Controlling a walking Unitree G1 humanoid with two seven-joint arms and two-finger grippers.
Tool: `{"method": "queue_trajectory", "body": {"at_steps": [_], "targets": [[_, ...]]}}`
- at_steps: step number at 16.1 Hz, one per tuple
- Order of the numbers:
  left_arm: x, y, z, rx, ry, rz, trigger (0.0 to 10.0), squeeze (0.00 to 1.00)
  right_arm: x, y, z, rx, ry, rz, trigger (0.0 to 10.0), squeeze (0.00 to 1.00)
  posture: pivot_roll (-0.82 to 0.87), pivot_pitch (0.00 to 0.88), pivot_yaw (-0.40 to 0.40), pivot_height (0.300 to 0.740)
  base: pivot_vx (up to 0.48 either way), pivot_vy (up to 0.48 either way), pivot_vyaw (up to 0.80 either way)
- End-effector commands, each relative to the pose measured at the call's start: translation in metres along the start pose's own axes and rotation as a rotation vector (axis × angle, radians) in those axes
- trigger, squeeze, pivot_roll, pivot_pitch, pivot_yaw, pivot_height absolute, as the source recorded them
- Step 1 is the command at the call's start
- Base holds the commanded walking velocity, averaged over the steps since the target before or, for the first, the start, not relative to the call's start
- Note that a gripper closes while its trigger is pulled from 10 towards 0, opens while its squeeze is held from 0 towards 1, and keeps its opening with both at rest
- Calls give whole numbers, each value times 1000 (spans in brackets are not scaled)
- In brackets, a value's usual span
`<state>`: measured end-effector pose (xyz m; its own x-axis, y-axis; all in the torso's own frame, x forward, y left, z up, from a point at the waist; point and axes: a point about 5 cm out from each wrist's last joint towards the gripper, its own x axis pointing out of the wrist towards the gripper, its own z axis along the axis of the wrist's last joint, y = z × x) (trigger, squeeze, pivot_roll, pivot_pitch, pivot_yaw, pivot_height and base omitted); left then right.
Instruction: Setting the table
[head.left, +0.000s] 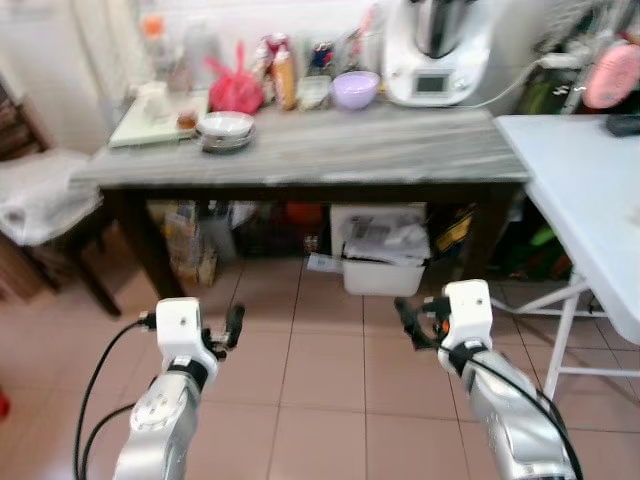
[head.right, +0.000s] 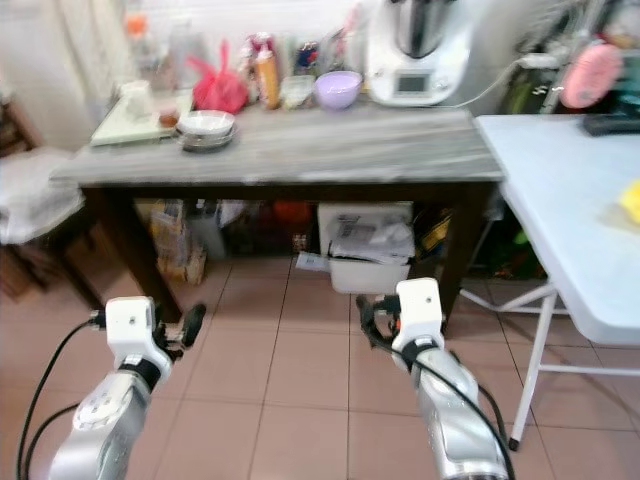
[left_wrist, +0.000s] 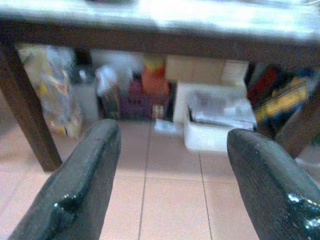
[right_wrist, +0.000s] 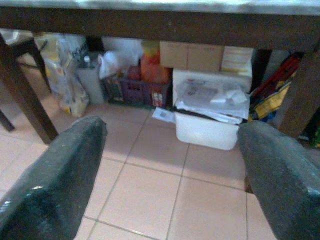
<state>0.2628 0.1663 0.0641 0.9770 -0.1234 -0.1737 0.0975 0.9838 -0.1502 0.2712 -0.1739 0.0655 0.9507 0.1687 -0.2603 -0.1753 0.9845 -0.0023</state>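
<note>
- Grey-topped, dark-legged table (head.left: 330, 150) is seen across the far part of the scene, with pinkish floor tiles (head.left: 320, 390) lying between it and the robot.
- Stacked plates (head.left: 226, 130) are set on the table towards its left end, just beside a pale green tray (head.left: 150, 125) on their left.
- Behind the plates a red bag (head.left: 235, 88) is found, and further right along the far edge a lilac bowl (head.left: 355, 89) and a white kitchen machine (head.left: 440, 50) are placed.
- The left gripper (head.left: 236, 326) is held at about tabletop height over the tiles, near and roughly in line with the plates, which lie well apart from it, far and at about its own height on the tabletop.
- In the left wrist view its two black fingers (left_wrist: 75, 190) are shown spread wide, with nothing between them.
- The right gripper (head.left: 408, 322) is held at a like height to the right, well short of the table edge and well apart from the plates, which lie far and to its left.
- Its fingers (right_wrist: 55, 185) are likewise seen parted, gripping nothing.
- Under the table a white bin of papers (right_wrist: 207, 117) is stored, with a dark crate (right_wrist: 137, 87) and bagged goods to its left.
- A white folding table (head.left: 590, 200) is placed at the right, and a cloth-covered chair (head.left: 40, 200) at the left.
</note>
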Motion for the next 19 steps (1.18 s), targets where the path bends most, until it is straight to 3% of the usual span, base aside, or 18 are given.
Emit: {"method": "queue_trajectory", "body": {"at_steps": [1, 5, 14, 19], "targets": [[-7, 10, -2, 11, 8, 26, 10000, 0, 8, 9, 15, -15, -48, 32, 10000, 0, -79, 0, 88, 740, 352, 326, 0], [-7, 10, -1, 4, 8, 13, 10000, 0, 8, 11, 13, -19, -46, 37, 10000, 0, -77, 0, 95, 740, 451, 0, 0], [-9, 2, -8, -35, 26, 8, 10000, 0, 8, 12, 14, -5, -47, 39, 10000, 0, -75, 0, 86, 740, 0, 0, 0], [-8, -1, -7, -35, 22, -20, 10000, 0, 9, 11, 15, -12, -41, 36, 10000, 0, -80, 0, 85, 740, 0, 0, -775]]}}
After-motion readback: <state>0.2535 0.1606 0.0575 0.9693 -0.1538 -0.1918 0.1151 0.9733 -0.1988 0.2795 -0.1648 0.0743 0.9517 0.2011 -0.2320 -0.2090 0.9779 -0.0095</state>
